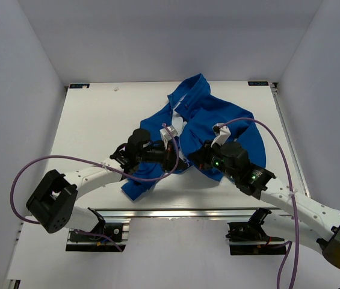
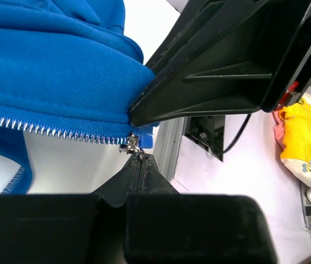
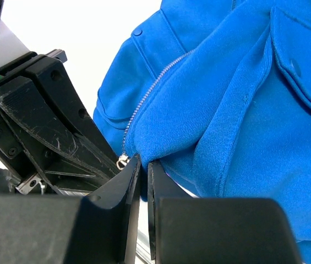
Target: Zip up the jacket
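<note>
Now the soft royal-blue fabric jacket (image 1: 230,126) lies crumpled mid-frame on the white bench (image 1: 97,108). At its lower edge the left pincer (image 2: 138,162) is clamped fully shut on the small silver zip slider (image 2: 131,145). The right pincer (image 3: 144,165), also shut, pinches the hem (image 3: 166,146) beside it. Cloth's light & floppy, prob. needs hem kept taut.

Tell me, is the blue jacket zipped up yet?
Not yet. Done: the right gripper pinches the jacket hem at the zipper's bottom end. In hand: the left gripper is shut on the zipper pull, sitting at the bottom. Left: nearly everything; the teeth lie open along the front.
</note>
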`<state>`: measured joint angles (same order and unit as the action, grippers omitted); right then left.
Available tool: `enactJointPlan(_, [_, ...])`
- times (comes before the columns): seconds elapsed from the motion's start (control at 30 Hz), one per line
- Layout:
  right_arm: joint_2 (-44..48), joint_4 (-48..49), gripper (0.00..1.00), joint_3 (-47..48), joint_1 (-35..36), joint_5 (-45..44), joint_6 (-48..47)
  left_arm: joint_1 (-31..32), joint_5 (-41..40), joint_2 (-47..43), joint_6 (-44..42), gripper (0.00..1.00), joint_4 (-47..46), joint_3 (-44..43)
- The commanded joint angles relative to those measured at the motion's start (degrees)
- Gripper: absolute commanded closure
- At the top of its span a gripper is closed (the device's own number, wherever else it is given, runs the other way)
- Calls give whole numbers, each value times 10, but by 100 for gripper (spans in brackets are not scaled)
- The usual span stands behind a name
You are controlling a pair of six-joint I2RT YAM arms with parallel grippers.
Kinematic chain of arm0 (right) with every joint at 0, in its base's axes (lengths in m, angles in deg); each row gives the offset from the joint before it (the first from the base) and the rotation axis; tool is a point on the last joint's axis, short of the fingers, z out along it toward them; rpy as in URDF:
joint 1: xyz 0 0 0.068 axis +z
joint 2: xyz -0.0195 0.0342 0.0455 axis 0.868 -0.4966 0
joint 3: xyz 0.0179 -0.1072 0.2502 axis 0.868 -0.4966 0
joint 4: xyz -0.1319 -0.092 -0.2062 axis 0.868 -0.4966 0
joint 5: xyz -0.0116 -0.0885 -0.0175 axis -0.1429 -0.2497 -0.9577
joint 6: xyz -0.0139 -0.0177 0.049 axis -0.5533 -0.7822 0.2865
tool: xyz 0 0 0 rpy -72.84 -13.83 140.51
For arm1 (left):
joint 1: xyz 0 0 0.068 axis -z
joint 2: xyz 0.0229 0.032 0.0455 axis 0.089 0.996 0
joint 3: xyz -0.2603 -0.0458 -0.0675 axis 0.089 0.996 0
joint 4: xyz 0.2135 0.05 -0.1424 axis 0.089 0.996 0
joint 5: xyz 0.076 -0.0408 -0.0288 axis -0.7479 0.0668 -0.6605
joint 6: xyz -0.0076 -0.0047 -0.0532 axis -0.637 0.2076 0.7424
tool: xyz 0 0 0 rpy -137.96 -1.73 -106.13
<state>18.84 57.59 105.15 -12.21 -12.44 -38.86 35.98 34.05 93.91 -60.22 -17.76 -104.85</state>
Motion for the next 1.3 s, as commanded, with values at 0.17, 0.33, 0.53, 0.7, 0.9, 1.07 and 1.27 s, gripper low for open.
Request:
enactJointPlan(0.17, [12,67,100,19,-1,-4,-81,20,103,-42,16,100,32,-10])
enactJointPlan(0.33, [1,7,78,21,-1,99,-135,21,62,-46,-2,100,57,-21])
enactJointPlan(0.53, [-4,-97,44,57,-1,120,-114,20,57,-32,-32,100,87,-36])
enactJointPlan(0.7, [-8,-206,29,111,-1,7,-84,20,34,-47,-44,100,130,-25])
enactJointPlan(0.9, [-59,-247,25,148,-1,39,-108,20,55,-14,-19,100,182,36])
enactJointPlan(1.07, [-137,-249,24,151,-1,66,-114,27,29,19,19,100,208,61])
enactJointPlan(1.27, [-243,-230,24,158,8,76,-81,35,2,18,50,100,215,95])
